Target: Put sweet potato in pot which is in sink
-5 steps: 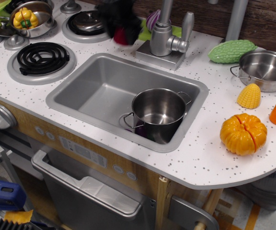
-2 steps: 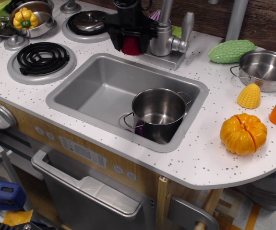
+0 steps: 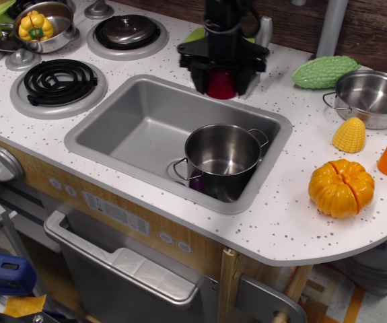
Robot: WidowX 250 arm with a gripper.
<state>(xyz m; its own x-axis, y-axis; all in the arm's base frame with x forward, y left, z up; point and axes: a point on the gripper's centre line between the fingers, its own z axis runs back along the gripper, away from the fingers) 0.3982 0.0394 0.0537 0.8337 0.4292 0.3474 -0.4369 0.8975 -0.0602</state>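
Sweet potato (image 3: 221,85) is hanging pinched between the black gripper (image 3: 221,81) fingers, above the sink's (image 3: 126,128) back rim. Pot (image 3: 221,159) is sitting upright in the sink's front-right corner, well apart from the toy (something purple is peeking out beside the pot's base). Pumpkin (image 3: 341,188), corn piece (image 3: 349,134) and steel pan (image 3: 375,98) are sitting on the right counter.

Pot (image 3: 222,160) sitting in sink (image 3: 126,128), at right front corner. Gripper (image 3: 221,84) hanging above sink's back rim, behind pot, gripping sweet potato (image 3: 221,85). Pan (image 3: 375,97) lying on counter (image 3: 274,222) far right of sink, corn (image 3: 350,134) in front of it, pumpkin (image 3: 341,187) nearer still. Burner (image 3: 60,82) sitting left of sink.
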